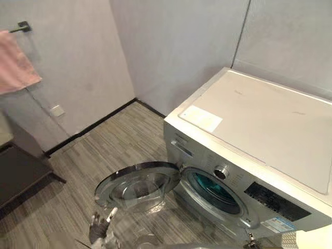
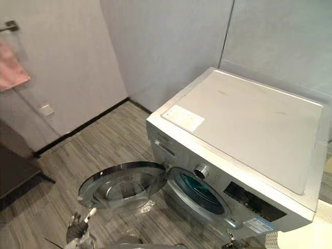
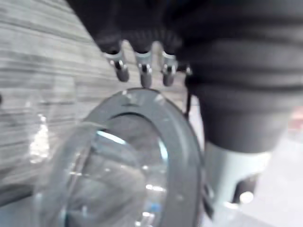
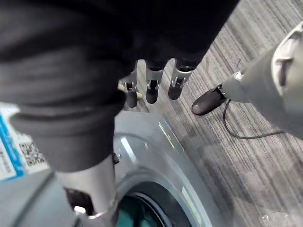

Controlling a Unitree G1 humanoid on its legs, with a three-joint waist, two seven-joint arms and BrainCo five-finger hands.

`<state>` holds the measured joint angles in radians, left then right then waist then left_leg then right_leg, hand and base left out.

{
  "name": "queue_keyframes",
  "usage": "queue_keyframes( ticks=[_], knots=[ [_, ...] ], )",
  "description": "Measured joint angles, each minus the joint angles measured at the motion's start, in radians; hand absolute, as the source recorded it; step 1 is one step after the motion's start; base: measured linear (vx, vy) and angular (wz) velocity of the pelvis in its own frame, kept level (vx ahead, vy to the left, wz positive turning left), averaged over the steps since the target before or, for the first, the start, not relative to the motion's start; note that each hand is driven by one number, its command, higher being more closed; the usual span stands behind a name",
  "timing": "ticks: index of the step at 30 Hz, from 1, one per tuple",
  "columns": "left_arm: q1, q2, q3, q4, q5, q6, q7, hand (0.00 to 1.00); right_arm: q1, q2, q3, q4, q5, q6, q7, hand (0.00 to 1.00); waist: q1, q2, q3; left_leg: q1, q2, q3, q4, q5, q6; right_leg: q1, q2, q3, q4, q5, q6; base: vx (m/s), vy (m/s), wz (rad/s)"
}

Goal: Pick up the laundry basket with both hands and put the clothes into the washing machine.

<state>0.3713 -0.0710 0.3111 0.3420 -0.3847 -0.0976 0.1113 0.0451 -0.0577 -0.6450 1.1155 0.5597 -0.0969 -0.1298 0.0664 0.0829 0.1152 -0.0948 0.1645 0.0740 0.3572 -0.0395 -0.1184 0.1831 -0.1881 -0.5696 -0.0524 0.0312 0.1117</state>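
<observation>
Washing machine (image 1: 259, 119) silver-grey, teal inside the drum (image 1: 213, 190), possibly cloth. Floor (image 1: 119, 140) grey, streaked wood-grain. Towel (image 1: 15, 65) pink. Walls (image 1: 176, 46) pale grey.

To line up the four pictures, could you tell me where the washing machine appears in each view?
Left eye view: washing machine fills the right half, door open at lower centre.
Right eye view: centre and right, door lower left.
Left wrist view: its glass door, beyond the left hand.
Right wrist view: its grey front and teal drum opening, beyond the right hand.
Shared landmark: the striped grey floor.
</observation>
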Motion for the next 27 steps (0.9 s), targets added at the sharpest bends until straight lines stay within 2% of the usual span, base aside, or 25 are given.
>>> queue_keyframes(
  ticks=[1, 2, 3, 4, 5, 7, 8, 9, 10, 11, 12, 13, 14, 18, 20, 21, 22, 24, 26, 27],
  knots=[
    [-0.002, 0.001, -0.012, -0.023, 0.000, 0.000, -0.001, 0.00, -0.008, -0.014, 0.003, 0.000, -0.006, 0.003, -0.002, 0.00, 0.003, 0.009, 0.009, -0.004, -0.014, -0.008, -0.005, 0.023, 0.001, -0.005, -0.015, -0.007, 0.020, -0.008, 0.000, -0.15, 0.064, 0.53],
    [-0.010, 0.001, -0.024, -0.074, -0.001, 0.000, 0.001, 0.00, -0.029, -0.040, 0.018, 0.000, -0.024, 0.009, -0.006, 0.00, 0.003, 0.005, 0.021, -0.015, -0.056, -0.025, -0.045, 0.103, -0.010, -0.036, -0.064, -0.012, 0.063, -0.019, -0.006, -0.16, 0.109, 0.35],
    [-0.010, 0.001, -0.024, -0.121, -0.001, -0.001, 0.003, 0.00, -0.044, -0.047, 0.026, -0.002, -0.029, 0.011, -0.010, 0.00, 0.004, -0.016, 0.027, -0.021, -0.083, -0.026, -0.036, 0.122, 0.005, -0.072, -0.116, -0.006, 0.094, -0.019, -0.010, -0.16, 0.133, 0.16],
    [0.000, 0.000, -0.015, -0.176, -0.001, -0.004, 0.003, 0.00, -0.062, -0.058, 0.029, -0.006, -0.033, 0.011, -0.018, 0.00, 0.009, -0.004, 0.027, -0.053, -0.066, -0.004, 0.125, 0.061, 0.048, -0.093, -0.130, 0.000, 0.107, -0.015, -0.017, -0.14, 0.154, -0.15],
    [0.001, 0.002, 0.026, -0.234, -0.001, -0.020, 0.005, 0.00, -0.082, -0.056, 0.050, -0.033, -0.032, 0.012, -0.024, 0.00, 0.008, 0.022, 0.027, -0.054, -0.009, 0.007, 0.324, 0.014, 0.048, -0.098, -0.125, 0.012, 0.108, -0.008, -0.027, -0.10, 0.129, -0.19],
    [-0.012, 0.007, 0.060, -0.274, -0.001, -0.040, 0.027, 0.00, -0.080, -0.050, 0.080, -0.042, -0.028, 0.012, -0.023, 0.00, 0.003, 0.032, 0.020, 0.003, 0.034, 0.004, 0.386, 0.031, 0.046, -0.102, -0.124, 0.027, 0.102, -0.006, -0.029, -0.05, 0.171, -0.10],
    [-0.022, 0.007, 0.067, -0.283, -0.001, -0.042, 0.029, 0.00, -0.077, -0.050, 0.088, -0.042, -0.027, 0.012, -0.023, 0.00, 0.002, 0.040, 0.015, 0.021, 0.048, 0.003, 0.365, 0.093, 0.062, -0.106, -0.120, 0.028, 0.102, -0.006, -0.029, 0.03, 0.202, 0.15],
    [-0.055, 0.010, 0.083, -0.288, -0.001, -0.041, 0.045, 0.00, -0.070, -0.051, 0.092, -0.031, -0.018, 0.015, -0.024, 0.00, 0.002, 0.047, -0.005, 0.036, 0.027, 0.000, 0.291, 0.080, 0.067, -0.125, -0.112, 0.042, 0.103, -0.001, -0.023, 0.06, 0.132, 0.45],
    [-0.092, 0.027, 0.095, -0.293, 0.000, -0.042, 0.064, 0.00, -0.060, -0.040, 0.113, 0.003, -0.007, 0.023, -0.022, 0.00, -0.002, 0.014, -0.022, 0.037, 0.004, -0.007, 0.215, 0.075, 0.064, -0.156, -0.105, 0.074, 0.117, 0.004, -0.016, 0.10, 0.031, 0.60],
    [-0.113, 0.043, 0.098, -0.296, 0.001, -0.043, 0.070, 0.00, -0.052, -0.031, 0.115, 0.016, 0.000, 0.029, -0.019, 0.00, -0.005, -0.002, -0.027, 0.054, -0.006, -0.020, 0.174, 0.064, 0.049, -0.157, -0.098, 0.077, 0.111, 0.010, -0.025, 0.10, -0.037, 0.81],
    [-0.153, 0.050, 0.098, -0.306, 0.002, -0.042, 0.075, 0.00, -0.041, -0.031, 0.112, 0.043, 0.006, 0.031, -0.020, 0.00, -0.018, 0.008, -0.031, 0.090, 0.001, -0.046, 0.090, 0.015, -0.015, -0.150, -0.090, 0.052, 0.111, 0.035, -0.021, 0.11, 0.014, 0.76],
    [-0.174, 0.057, 0.097, -0.319, 0.003, -0.043, 0.084, 0.00, -0.035, -0.030, 0.109, 0.049, 0.011, 0.035, -0.019, 0.00, -0.025, 0.021, -0.036, 0.113, 0.011, -0.049, 0.024, -0.018, -0.036, -0.152, -0.084, 0.026, 0.123, 0.035, -0.020, 0.06, 0.105, 0.89],
    [-0.212, 0.071, 0.088, -0.323, 0.003, -0.043, 0.086, 0.00, -0.014, -0.031, 0.104, 0.048, 0.011, 0.036, -0.015, 0.00, -0.030, 0.025, -0.038, 0.137, 0.012, -0.047, -0.047, -0.026, -0.036, -0.150, -0.083, -0.005, 0.139, 0.035, -0.020, 0.04, 0.109, 0.61],
    [-0.264, 0.101, 0.072, -0.384, 0.007, -0.044, 0.081, 0.00, 0.017, -0.051, 0.056, 0.049, 0.012, 0.036, -0.005, 0.00, -0.030, 0.021, -0.037, 0.218, -0.021, -0.036, -0.166, -0.029, -0.032, -0.152, -0.140, -0.003, 0.218, 0.034, -0.019, -0.05, 0.133, 0.21],
    [-0.266, 0.125, 0.070, -0.402, 0.007, -0.044, 0.061, 0.00, 0.031, -0.051, 0.032, 0.049, 0.012, 0.037, 0.001, 0.00, -0.031, 0.017, -0.038, 0.232, -0.043, -0.015, -0.194, -0.055, -0.012, -0.164, -0.167, 0.005, 0.234, 0.024, -0.005, -0.13, 0.126, -0.02],
    [-0.267, 0.135, 0.063, -0.408, 0.008, -0.043, 0.052, 0.00, 0.038, -0.054, 0.012, 0.050, 0.014, 0.039, 0.001, 0.00, -0.034, 0.023, -0.042, 0.234, -0.048, 0.001, -0.208, -0.084, -0.005, -0.183, -0.174, 0.018, 0.242, 0.017, 0.010, -0.13, 0.147, -0.05],
    [-0.272, 0.137, 0.048, -0.411, 0.017, -0.042, 0.040, 0.00, 0.044, -0.059, -0.008, 0.050, 0.020, 0.043, 0.002, 0.00, -0.032, 0.041, -0.044, 0.240, -0.052, 0.017, -0.229, -0.122, 0.005, -0.207, -0.181, 0.029, 0.257, 0.025, 0.025, -0.19, 0.192, -0.11],
    [-0.281, 0.138, 0.025, -0.410, 0.068, -0.031, 0.022, 0.00, 0.062, -0.041, -0.030, 0.049, 0.028, 0.051, 0.005, 0.00, -0.028, 0.014, -0.034, 0.247, -0.094, 0.038, -0.247, -0.133, 0.016, -0.227, -0.220, 0.067, 0.266, 0.043, 0.034, -0.22, 0.159, -0.22],
    [-0.280, 0.153, 0.006, -0.408, 0.113, -0.023, 0.018, 0.00, 0.087, -0.005, -0.032, 0.049, 0.040, 0.063, 0.026, 0.00, -0.028, -0.017, -0.037, 0.247, -0.117, 0.081, -0.236, -0.154, 0.036, -0.244, -0.234, 0.099, 0.229, 0.060, 0.023, -0.26, 0.137, -0.47],
    [-0.280, 0.161, 0.006, -0.405, 0.116, -0.023, 0.014, 0.00, 0.090, 0.002, -0.031, 0.048, 0.040, 0.065, 0.032, 0.00, -0.028, -0.024, -0.038, 0.245, -0.120, 0.100, -0.237, -0.155, 0.038, -0.252, -0.233, 0.105, 0.213, 0.062, 0.021, -0.17, 0.142, -0.72]
  ],
)
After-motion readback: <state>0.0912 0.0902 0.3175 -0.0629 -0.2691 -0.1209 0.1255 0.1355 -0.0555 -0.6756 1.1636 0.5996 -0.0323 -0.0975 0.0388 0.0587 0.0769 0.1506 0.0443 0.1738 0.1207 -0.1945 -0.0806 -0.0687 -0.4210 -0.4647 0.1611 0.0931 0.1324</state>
